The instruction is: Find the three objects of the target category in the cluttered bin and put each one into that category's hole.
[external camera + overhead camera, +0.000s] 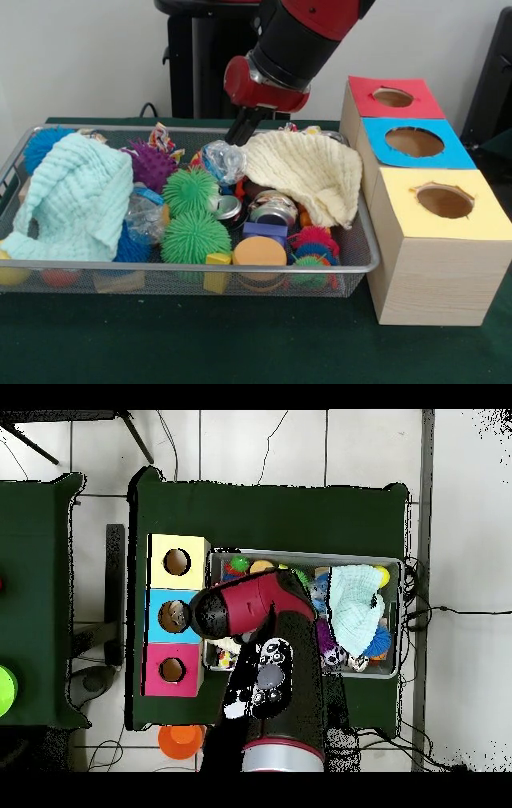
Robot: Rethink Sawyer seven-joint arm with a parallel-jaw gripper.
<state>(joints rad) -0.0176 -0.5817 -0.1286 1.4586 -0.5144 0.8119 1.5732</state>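
A wire mesh bin (pixel 192 268) holds a jumble of things: green spiky balls (pixel 192 216), a purple spiky ball (pixel 152 164), crushed metal cans (pixel 272 210), a crumpled clear bottle (pixel 225 158), an orange disc (pixel 259 251) and coloured blocks (pixel 218 258). A mint cloth (pixel 76 200) covers the bin's left part and a cream cloth (pixel 308 172) lies over its right part. My gripper (pixel 242 128) hangs over the bin's back middle, just above the clear bottle and beside the cream cloth's edge. In the overhead view the arm (pixel 250 606) hides the gripper.
Three wooden boxes with round holes stand right of the bin: red top (pixel 393 97), blue top (pixel 414 142), yellow top (pixel 444 202). From above they show as yellow (pixel 177 562), blue (pixel 175 616) and red (pixel 172 670) beside the bin (pixel 300 554). Green cloth covers the table (pixel 240 344).
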